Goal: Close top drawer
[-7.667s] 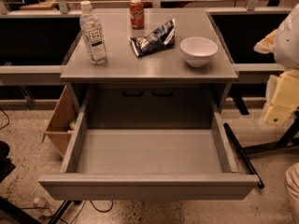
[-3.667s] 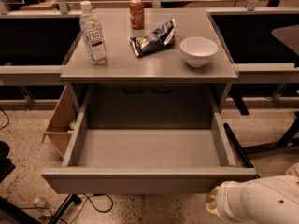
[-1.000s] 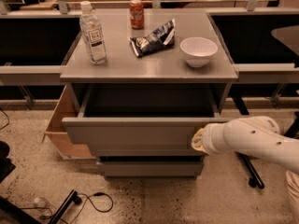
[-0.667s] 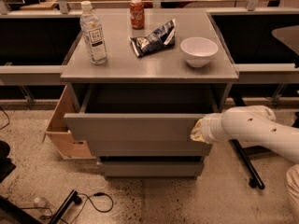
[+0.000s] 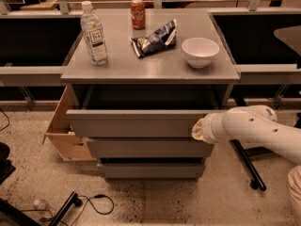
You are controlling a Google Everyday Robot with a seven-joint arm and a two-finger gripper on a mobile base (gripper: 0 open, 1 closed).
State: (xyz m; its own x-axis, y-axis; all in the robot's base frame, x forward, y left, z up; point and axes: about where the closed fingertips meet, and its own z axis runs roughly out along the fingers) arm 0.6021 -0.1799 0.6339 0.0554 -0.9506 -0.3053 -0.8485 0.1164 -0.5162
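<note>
The top drawer (image 5: 134, 123) is a wide matte-grey box with a plain flat front. It stands out only a little from the cabinet, with a narrow dark gap showing behind its front. My gripper (image 5: 198, 129) is at the end of the white arm (image 5: 256, 131) that comes in from the right. It rests against the right end of the drawer front. Two smaller grey drawer fronts (image 5: 149, 148) sit below it, shut.
On the grey tabletop (image 5: 150, 67) stand a water bottle (image 5: 94, 33), a soda can (image 5: 138, 14), a chip bag (image 5: 155, 38) and a white bowl (image 5: 200, 51). A cardboard box (image 5: 63, 133) sits at the cabinet's left. Cables (image 5: 91, 202) lie on the floor in front.
The drawer has gone from fully pulled out to nearly shut. My arm came down from the upper right, met the drawer front and moved back with it toward the cabinet.
</note>
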